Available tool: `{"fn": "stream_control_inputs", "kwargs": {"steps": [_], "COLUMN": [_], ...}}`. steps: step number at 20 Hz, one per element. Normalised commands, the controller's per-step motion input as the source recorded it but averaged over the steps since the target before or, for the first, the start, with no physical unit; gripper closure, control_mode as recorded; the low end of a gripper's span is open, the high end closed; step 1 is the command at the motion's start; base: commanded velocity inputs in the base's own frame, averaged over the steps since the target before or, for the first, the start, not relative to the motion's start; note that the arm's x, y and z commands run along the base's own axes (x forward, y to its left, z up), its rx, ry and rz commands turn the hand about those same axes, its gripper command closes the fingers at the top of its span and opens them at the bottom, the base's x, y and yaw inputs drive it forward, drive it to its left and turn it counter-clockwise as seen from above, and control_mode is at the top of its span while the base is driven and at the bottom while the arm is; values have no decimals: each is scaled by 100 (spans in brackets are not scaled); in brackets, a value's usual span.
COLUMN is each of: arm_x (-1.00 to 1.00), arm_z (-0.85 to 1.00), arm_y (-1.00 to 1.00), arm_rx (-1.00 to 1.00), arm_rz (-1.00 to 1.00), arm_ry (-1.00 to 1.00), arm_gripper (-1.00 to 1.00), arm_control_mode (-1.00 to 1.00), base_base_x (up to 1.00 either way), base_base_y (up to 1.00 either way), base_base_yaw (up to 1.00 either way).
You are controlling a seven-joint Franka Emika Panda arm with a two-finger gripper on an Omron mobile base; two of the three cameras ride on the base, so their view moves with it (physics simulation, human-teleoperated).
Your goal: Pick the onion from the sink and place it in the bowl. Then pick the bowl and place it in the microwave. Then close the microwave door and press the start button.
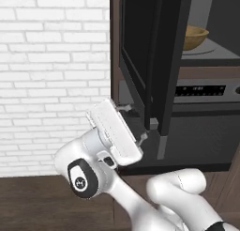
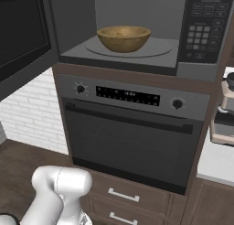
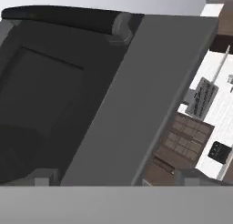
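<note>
Rendered home kitchen. Built-in black microwave with grey surround (image 2: 137,36) sits over a dark wall oven with bar handle, knobs and display strip (image 2: 130,132); brown wooden drawers with silver pulls (image 2: 123,196) below; white painted brick wall (image 1: 51,75); dark wood floor (image 1: 33,202).

The arm (image 1: 140,197) was formed of rounded, glossy white segments. A dark oval cap bearing a small white mark was set into one joint (image 1: 82,179). The hand (image 1: 115,131) was a flat white block, from which small grey fittings projected.
</note>
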Motion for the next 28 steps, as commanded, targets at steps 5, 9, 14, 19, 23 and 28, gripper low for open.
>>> {"fn": "stream_control_inputs", "kwargs": {"steps": [5,9,14,19,23,28], "arm_x": [-34,-19,-5,37,61,70], "arm_z": [37,33,31,54,83,88], "arm_y": [-74,-98,-99,-54,-4,-7], "arm_rx": [8,13,25,22,14,8], "arm_rz": [15,19,35,46,24,12], "arm_ry": [-21,-18,-12,2,18,23], "arm_gripper": [-100,-100,-100,-100,-100,-100], "arm_control_mode": [-100,-100,-100,-100,-100,-100], "base_base_x": [0,0,0,0,0,0], "base_base_y": [0,0,0,0,0,0], "base_base_yaw": [0,0,0,0,0,0]}}
